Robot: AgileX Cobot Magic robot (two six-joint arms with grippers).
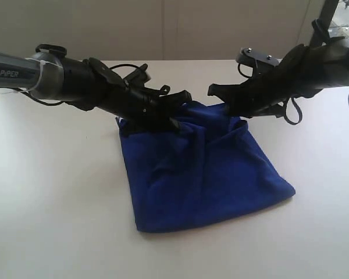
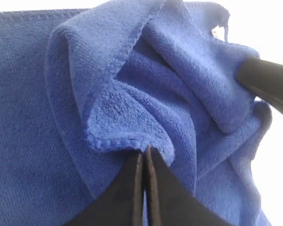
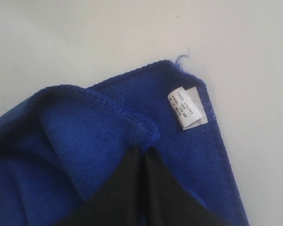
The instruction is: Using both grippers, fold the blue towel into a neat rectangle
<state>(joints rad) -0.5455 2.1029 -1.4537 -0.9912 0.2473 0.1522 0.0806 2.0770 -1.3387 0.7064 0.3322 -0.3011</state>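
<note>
Blue towel [image 1: 206, 174] lies doubled over on a white table [image 1: 58, 221]. Left gripper [image 2: 145, 155] and right gripper [image 3: 144, 153] each pinch its raised far edge, fingers pressed together.

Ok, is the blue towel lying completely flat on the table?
No, the blue towel is bunched and raised along its far edge, pinched by the left gripper and right gripper.

towel [image 1: 203, 174]: plain royal blue; tag [image 3: 187, 107]: white, grey print; left gripper [image 2: 145, 151]: black; right gripper [image 3: 142, 150]: black; table [image 1: 46, 203]: white

Rumpled blue towel [image 1: 203, 174], far edge clamped in left tool [image 2: 145, 151], right tool [image 3: 144, 149]
</note>
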